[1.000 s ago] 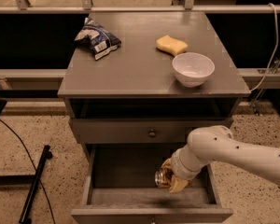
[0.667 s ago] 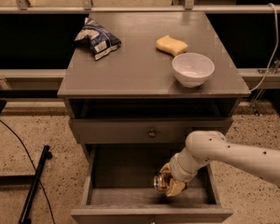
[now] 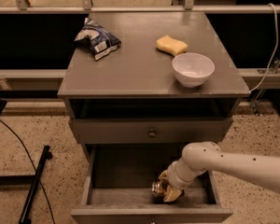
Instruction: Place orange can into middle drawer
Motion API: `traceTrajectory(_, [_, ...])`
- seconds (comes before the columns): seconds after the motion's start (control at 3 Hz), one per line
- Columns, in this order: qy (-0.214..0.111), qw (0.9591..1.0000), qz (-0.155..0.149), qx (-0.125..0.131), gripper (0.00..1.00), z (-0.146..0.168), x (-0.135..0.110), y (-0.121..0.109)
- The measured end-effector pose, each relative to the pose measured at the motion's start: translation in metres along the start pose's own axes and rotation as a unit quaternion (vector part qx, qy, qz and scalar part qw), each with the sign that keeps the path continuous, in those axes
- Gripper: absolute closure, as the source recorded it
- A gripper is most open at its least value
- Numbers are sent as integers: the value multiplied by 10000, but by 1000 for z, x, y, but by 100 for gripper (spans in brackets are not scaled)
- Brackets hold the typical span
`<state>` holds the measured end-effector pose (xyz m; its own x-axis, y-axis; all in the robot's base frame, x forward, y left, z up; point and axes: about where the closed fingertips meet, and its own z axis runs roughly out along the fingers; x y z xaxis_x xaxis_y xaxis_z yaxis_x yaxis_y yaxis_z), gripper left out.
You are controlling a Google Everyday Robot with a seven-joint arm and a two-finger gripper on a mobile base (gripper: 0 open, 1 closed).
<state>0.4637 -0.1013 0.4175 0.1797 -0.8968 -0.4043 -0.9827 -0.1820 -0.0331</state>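
Observation:
The middle drawer (image 3: 116, 196) is pulled out below the cabinet top, a shallow grey tray with side walls and a front lip. My gripper (image 3: 168, 191) reaches down into it from the right on a white arm. Its yellowish fingers are opening around the orange can (image 3: 158, 188). The can lies tilted with its silver end facing left, at or just above the drawer floor in the right half. Most of the can's body is hidden by the fingers.
A closed drawer front with a round knob (image 3: 151, 133) sits above the open drawer. On the cabinet top are a blue-and-white snack bag (image 3: 97, 37), a yellow sponge (image 3: 171, 45) and a white bowl (image 3: 192, 69). A black stand leg (image 3: 35, 185) lies on the floor at the left.
My gripper has lowered the can deeper into the drawer and slightly to the left. The items on top have not moved.

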Motion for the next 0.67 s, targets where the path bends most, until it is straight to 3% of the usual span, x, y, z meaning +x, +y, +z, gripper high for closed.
traceTrajectory(0.67, [-31,10000,36,77,35,3,-2,-3])
